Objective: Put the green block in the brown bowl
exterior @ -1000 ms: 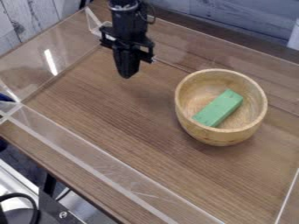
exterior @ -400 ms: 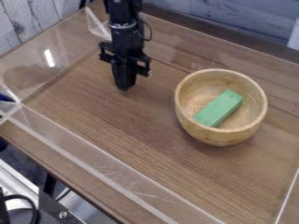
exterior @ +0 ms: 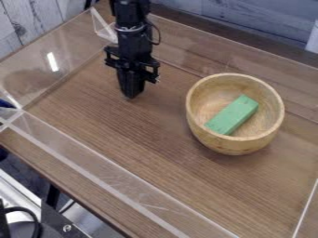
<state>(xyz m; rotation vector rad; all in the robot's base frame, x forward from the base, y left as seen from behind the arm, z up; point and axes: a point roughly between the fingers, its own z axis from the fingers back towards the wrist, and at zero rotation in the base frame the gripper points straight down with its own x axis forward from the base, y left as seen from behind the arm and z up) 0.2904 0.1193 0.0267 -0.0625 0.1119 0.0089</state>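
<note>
The green block [exterior: 232, 115] lies flat and at a slant inside the brown bowl [exterior: 205, 130], which stands on the wooden table at the right. My gripper [exterior: 132, 91] hangs straight down to the left of the bowl, well apart from it, its tips close above the tabletop. Nothing shows between the dark fingers [exterior: 137, 85]. They merge in this view, so no gap between them can be made out.
Clear acrylic walls [exterior: 74, 153] fence the wooden tabletop [exterior: 137, 149] along the front and left sides. A white plank wall [exterior: 32, 23] is at the back left. Black cables [exterior: 19, 223] hang below the front left corner.
The gripper has sunk toward the tabletop and shifted slightly left. The block and the bowl have stayed in place.
</note>
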